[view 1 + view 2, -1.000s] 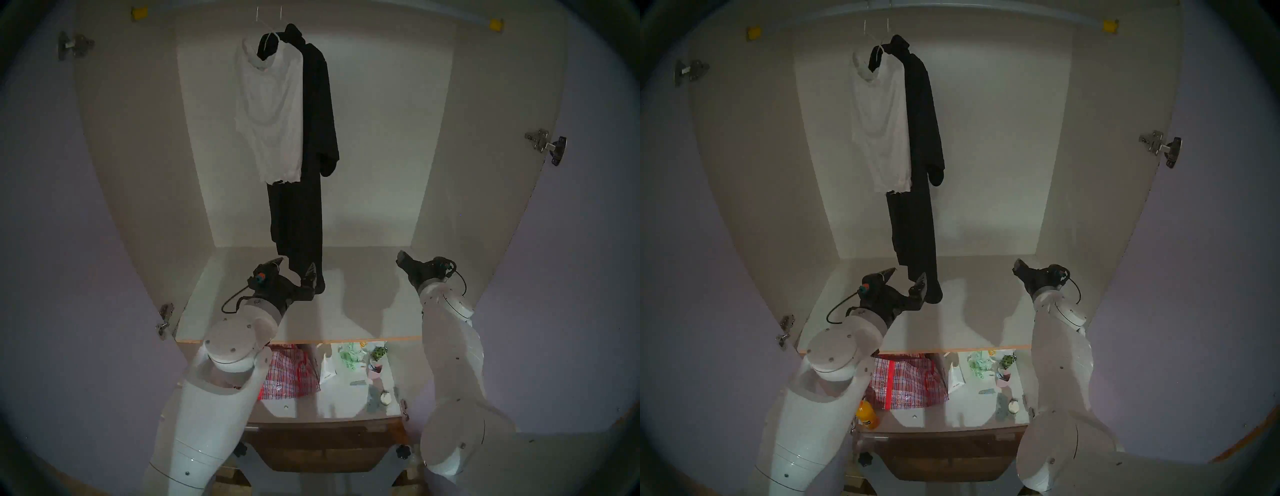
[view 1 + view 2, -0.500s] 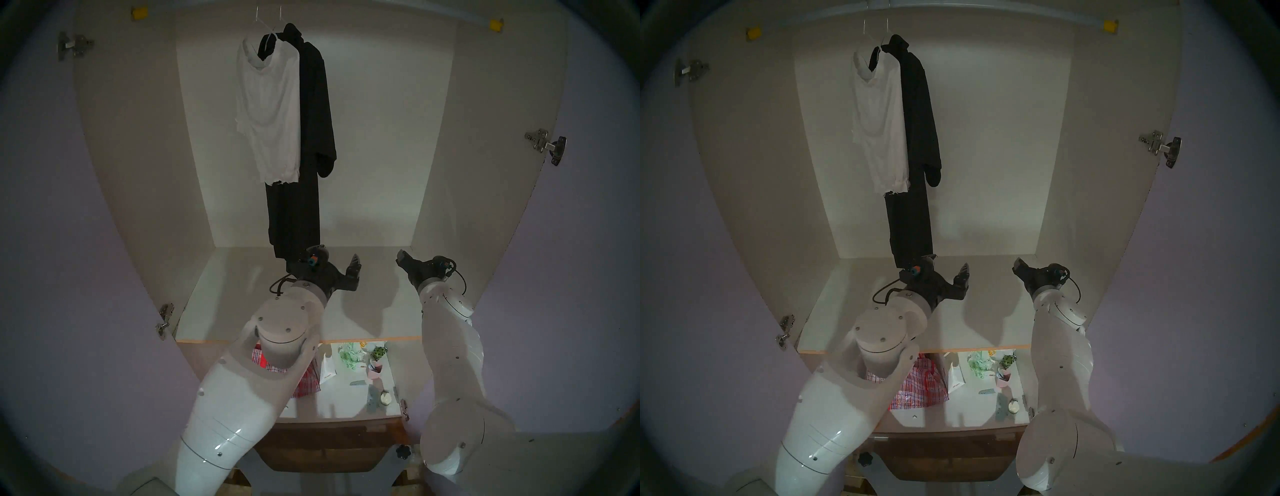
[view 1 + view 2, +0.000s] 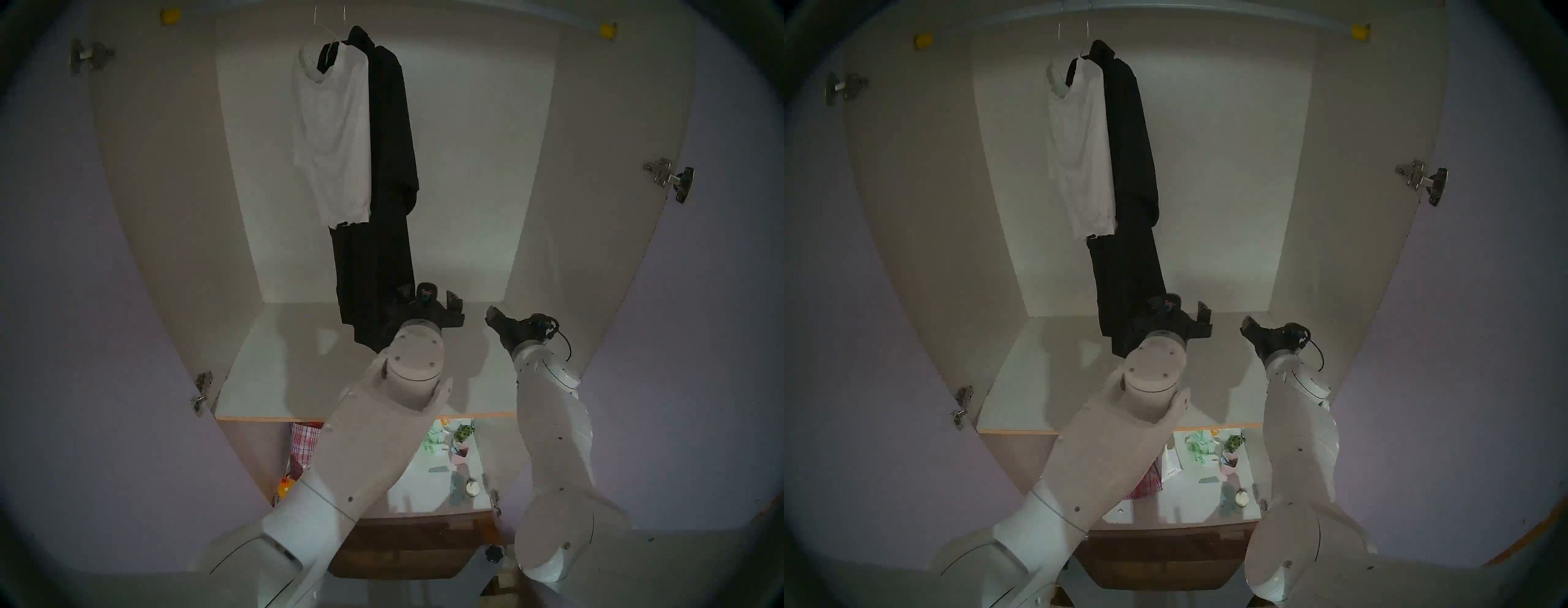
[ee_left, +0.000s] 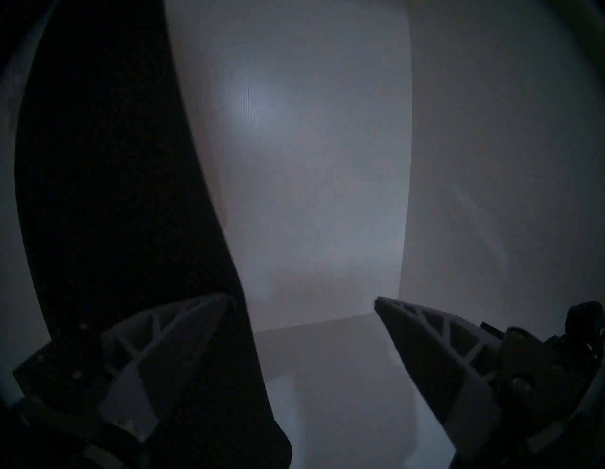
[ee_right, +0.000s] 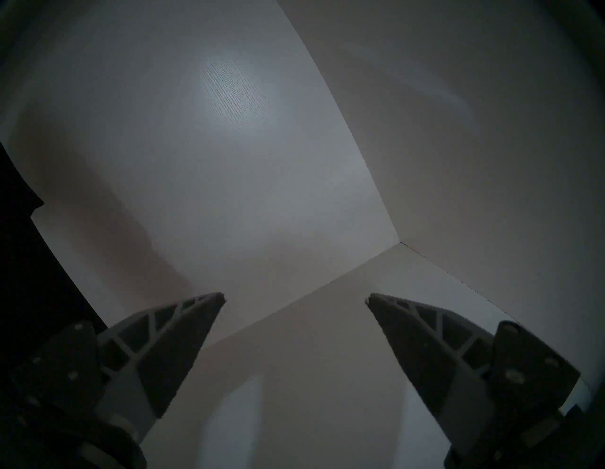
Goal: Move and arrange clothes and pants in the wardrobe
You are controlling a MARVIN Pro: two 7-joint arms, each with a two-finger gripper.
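wardrobe (image 3: 594,212): doors wide, off-white inside, rail across the top with yellow end brackets (image 3: 607,30).
black shirt (image 3: 386,148): hangs from the rail left of centre, long hem near the shelf (image 3: 275,373), lower edge looks pulled a bit to the right.
white top (image 3: 335,140): hangs just left of the black shirt, touching and partly in front of it, ruffled hem about halfway down.
hangers (image 3: 329,23): two thin wire hooks on the rail, close together.
left gripper (image 4: 301,301): fingers spread wide, holding nothing; left finger lies against the black hem, right finger in free air, far end of the shelf.
right gripper (image 5: 294,298): wide too, empty, aimed at the right rear corner, well apart from the clothes.
progress: both garments are on the rail, so hanging seems done; left to do is spacing them along the rail, since they overlap.
unsure: dim wrist view, cannot tell if the left finger presses the cloth or only brushes it.
below shelf: checked bag (image 3: 303,441) and small clutter, untouched.
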